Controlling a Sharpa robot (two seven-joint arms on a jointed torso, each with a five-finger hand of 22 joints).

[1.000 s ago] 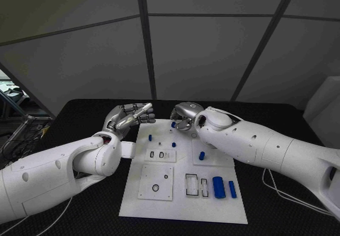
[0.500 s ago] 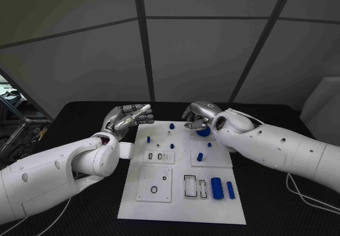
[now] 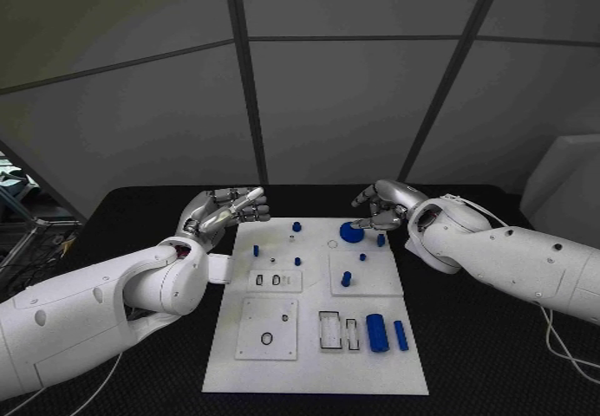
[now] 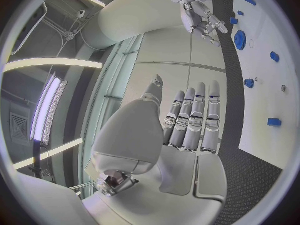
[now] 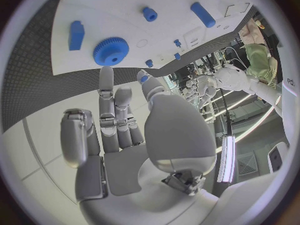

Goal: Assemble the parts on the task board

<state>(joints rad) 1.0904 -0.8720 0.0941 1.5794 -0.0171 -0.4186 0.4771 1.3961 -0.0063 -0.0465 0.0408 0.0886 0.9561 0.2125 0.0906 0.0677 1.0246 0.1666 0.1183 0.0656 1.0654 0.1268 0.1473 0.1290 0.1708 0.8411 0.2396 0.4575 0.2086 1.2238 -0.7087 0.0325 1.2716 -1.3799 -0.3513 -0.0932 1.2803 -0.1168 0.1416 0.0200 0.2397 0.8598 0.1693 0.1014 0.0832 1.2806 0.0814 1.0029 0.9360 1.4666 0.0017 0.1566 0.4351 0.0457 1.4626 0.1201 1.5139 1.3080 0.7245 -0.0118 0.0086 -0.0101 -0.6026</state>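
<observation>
1. Since the earlier frames, the right hand point(image 3: 381, 204) has drawn back from the far middle of the task board point(image 3: 319, 364) to its far right corner, and a blue gear point(image 3: 353, 231) now lies flat on the board where the hand had been.
2. Right hand: the fingers point(image 5: 107, 87) are apart and hold nothing, hovering just beyond the gear point(image 5: 111, 51), with the fingertips aimed toward it.
3. Left hand point(image 3: 225, 208): raised at the board's far left corner, fingers point(image 4: 194, 116) straight, close side by side and holding nothing; it is unchanged from the earlier frames.
4. Loose parts: a large blue cylinder point(image 3: 376, 333) and a slimmer blue bar point(image 3: 401, 335) lie side by side at the near right of the board, long axes running near to far, next to the rectangular slots point(image 3: 340, 330).
5. Small blue pegs point(image 3: 347, 279) stand across the board's middle and far half.
6. Key relation: both lying parts rest on the right side, well apart from either hand, but nearer the right arm; a grasp would likely close across their long axes.
7. Board and arms sit over the black bench point(image 3: 500, 364).
</observation>
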